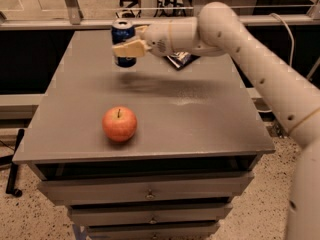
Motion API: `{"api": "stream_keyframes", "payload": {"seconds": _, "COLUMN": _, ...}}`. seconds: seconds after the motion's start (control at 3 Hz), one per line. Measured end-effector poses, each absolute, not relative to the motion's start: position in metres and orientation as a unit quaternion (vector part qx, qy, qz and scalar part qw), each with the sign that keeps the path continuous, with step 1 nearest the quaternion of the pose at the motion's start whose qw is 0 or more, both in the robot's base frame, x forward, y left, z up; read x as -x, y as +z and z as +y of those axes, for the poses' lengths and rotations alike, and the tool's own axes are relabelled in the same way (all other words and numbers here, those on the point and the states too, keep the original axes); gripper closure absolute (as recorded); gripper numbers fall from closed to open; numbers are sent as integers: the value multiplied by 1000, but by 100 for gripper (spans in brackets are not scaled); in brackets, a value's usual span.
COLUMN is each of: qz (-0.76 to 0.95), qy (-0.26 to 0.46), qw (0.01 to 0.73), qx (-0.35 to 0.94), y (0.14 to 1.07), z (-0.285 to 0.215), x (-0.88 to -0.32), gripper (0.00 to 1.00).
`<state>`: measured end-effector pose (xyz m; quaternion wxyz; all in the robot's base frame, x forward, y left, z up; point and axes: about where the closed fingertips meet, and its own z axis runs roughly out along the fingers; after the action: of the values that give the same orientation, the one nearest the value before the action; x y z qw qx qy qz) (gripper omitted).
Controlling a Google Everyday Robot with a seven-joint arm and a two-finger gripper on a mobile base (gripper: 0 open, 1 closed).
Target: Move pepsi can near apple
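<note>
At 11 o'clock on tabletop (200,114), cannot see far one of fingers of gripper (120,45) behind pepsi can (122,34). Cannot identify dark packet (180,60) under wrist (172,36). Loses arm (260,69) at right edge.

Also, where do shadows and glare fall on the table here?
Camera view: a soft dark shadow lies on the table under the gripper and the pepsi can it grips, apart from the can's base; a pale glare patch sits beside it; the apple casts a small shadow at its foot.
</note>
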<state>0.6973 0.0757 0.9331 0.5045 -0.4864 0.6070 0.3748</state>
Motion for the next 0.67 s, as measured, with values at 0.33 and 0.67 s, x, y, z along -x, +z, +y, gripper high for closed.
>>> {"api": "stream_keyframes", "payload": {"seconds": 0.33, "qz": 613, "qy": 370, "qw": 509, "qx": 478, "y": 935, "z": 21, "x": -672, "gripper": 100}}
{"api": "stream_keyframes", "payload": {"seconds": 0.67, "qz": 637, "qy": 336, "qw": 505, "qx": 475, "y": 950, "z": -59, "x": -613, "gripper": 100}}
